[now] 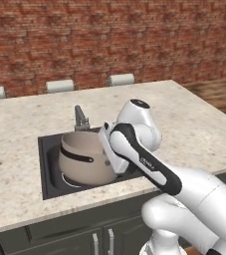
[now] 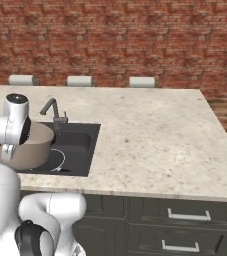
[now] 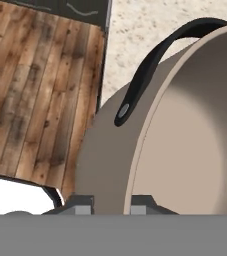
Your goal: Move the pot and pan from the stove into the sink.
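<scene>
Your gripper [image 3: 111, 205] has its jaws nearly together, pinched on the pot's [image 1: 84, 159] rim: in the hand view one finger sits outside the wall and one inside. You can see the pot is deep, beige-tan and matte inside and out, with a thin dark curved handle [image 3: 150, 65] on its side. It is held tilted above the sink [image 1: 47, 164], just in front of the faucet [image 1: 80, 118]. A pale curved rim [image 2: 60, 160] shows on the basin floor beside it.

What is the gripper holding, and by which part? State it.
The gripper is shut on the pot, pinching its rim wall: one finger inside, one outside, beside a dark side handle, over the sink.
</scene>
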Controlling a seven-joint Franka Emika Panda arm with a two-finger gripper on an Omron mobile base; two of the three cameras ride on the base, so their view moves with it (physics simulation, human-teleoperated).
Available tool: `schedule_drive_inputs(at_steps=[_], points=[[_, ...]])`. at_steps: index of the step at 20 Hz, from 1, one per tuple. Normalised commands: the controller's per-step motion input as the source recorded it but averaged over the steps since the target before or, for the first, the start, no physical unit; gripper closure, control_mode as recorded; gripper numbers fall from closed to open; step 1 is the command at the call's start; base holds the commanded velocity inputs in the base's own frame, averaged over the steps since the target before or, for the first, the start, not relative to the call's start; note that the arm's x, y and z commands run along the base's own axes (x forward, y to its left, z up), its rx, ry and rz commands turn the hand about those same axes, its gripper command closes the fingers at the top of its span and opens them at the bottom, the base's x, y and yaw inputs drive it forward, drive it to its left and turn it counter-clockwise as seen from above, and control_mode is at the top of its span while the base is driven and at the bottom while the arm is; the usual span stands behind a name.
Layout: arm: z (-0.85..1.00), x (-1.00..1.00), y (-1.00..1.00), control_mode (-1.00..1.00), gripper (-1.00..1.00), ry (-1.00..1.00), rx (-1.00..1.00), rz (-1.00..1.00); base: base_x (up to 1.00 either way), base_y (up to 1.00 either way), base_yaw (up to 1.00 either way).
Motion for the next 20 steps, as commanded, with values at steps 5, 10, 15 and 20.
schedule_drive_inputs(at_steps=[5, 10, 15, 20], points=[[0.0, 0.26, 0.0, -1.0, 1.0, 0.15, -0.01, 0.02, 0.0, 0.0, 0.0], [0.0, 0.16, -0.05, -1.0, 1.0, 0.0, 0.0, 0.0, 0.0, 0.0, 0.0], [-0.08, 0.42, -0.15, -1.0, 1.0, 0.04, 0.0, 0.0, 0.0, 0.0, 0.0], [-0.21, 0.27, -0.07, -1.0, 1.0, 0.02, -0.03, 0.0, 0.0, 0.0, 0.0]])
